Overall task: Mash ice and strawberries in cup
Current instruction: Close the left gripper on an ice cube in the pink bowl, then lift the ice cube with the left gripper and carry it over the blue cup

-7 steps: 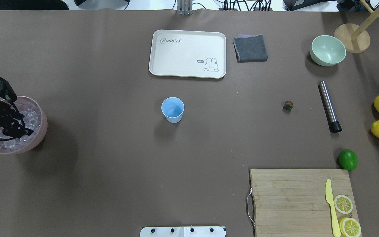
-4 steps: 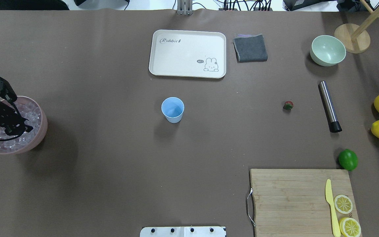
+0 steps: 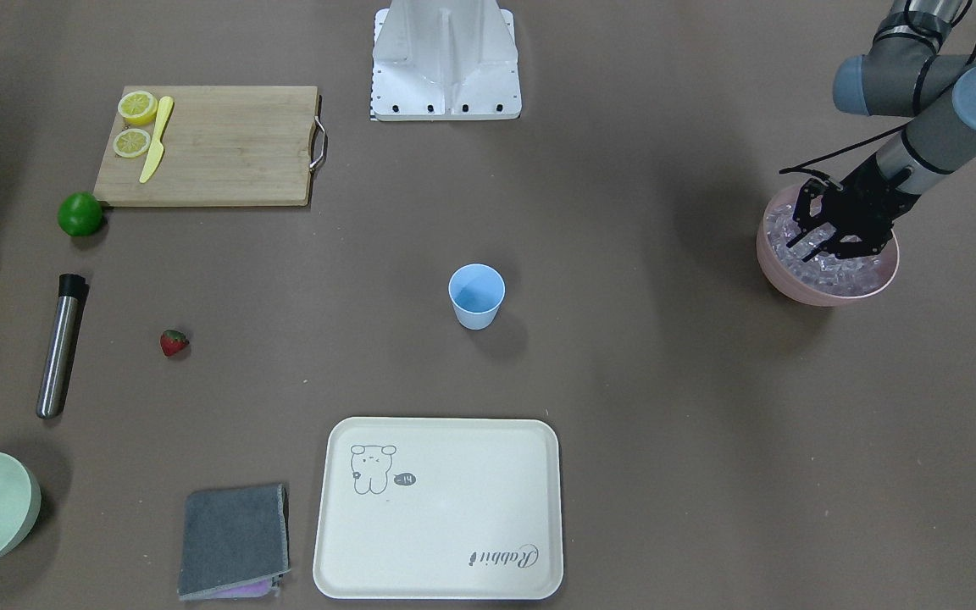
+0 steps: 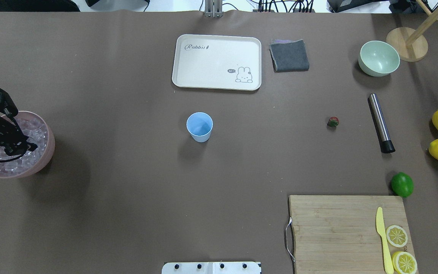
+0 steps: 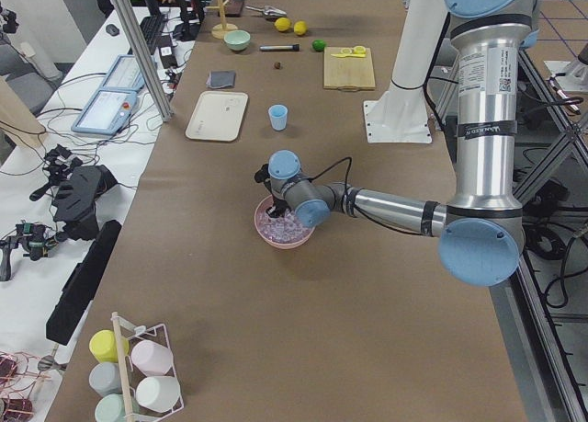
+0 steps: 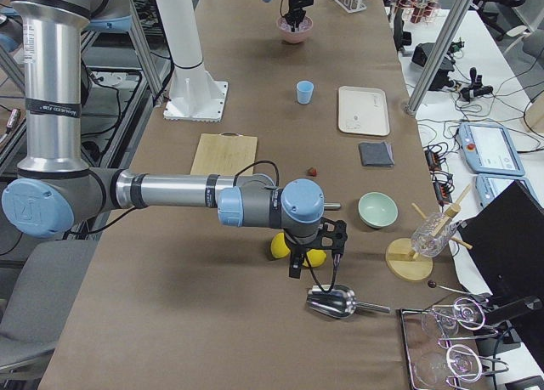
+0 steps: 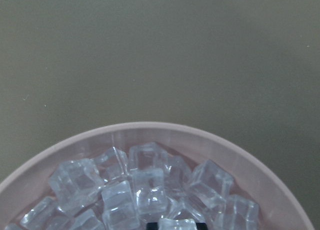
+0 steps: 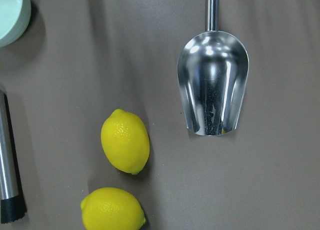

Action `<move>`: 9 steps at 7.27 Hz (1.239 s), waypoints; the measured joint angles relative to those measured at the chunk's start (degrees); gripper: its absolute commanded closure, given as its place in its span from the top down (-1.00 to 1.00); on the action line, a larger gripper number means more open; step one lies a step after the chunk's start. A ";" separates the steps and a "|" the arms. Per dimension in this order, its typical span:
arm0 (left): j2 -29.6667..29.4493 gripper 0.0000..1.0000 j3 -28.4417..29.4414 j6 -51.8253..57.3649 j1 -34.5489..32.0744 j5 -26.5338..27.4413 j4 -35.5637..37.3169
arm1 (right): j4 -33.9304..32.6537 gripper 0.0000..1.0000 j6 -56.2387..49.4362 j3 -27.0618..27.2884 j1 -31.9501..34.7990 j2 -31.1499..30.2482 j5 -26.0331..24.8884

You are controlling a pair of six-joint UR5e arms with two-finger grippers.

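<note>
Left gripper (image 3: 827,248) pinches an ice cube (image 7: 177,224) in pink bowl (image 3: 793,290); cup (image 3: 477,298) upright.

A brown-covered table (image 4: 127,209) is filling both top-down views from edge to edge. Soft, even light is falling from above and throwing only faint, blurred shadows on it. In the left-end view a white side bench (image 5: 55,192) is running down the left of the frame, strewn with cables (image 5: 37,128), and an aluminium post (image 5: 138,50) is rising at the upper left. Grey tiled floor (image 5: 562,17) is showing at the upper right. In the right-end view another white bench (image 6: 510,93) is stretching along the right side, and a grey seat (image 6: 25,322) is standing at the lower left.
</note>
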 measured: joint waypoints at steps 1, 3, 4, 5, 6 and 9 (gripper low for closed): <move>0.48 -1.00 -1.20 0.02 -1.15 -0.15 0.02 | 0.00 1.00 0.18 0.18 0.00 -0.02 0.04; 1.78 -1.00 -4.16 -0.07 -4.46 -1.11 0.18 | 0.02 1.00 0.59 0.43 0.00 0.09 0.11; 1.12 -1.00 -4.79 -1.07 -6.40 -3.08 0.38 | 0.04 1.00 0.60 0.45 0.00 0.15 0.14; -1.46 -1.00 -4.93 -5.21 -7.77 -4.54 0.47 | 0.04 1.00 0.61 0.48 0.00 0.17 0.20; -7.01 -1.00 -4.36 -13.74 -8.23 -4.98 0.51 | 0.06 1.00 0.61 0.51 0.00 0.24 0.25; -27.06 -1.00 0.66 -36.67 -1.32 -0.28 1.74 | 0.09 1.00 0.62 0.57 0.00 0.31 0.24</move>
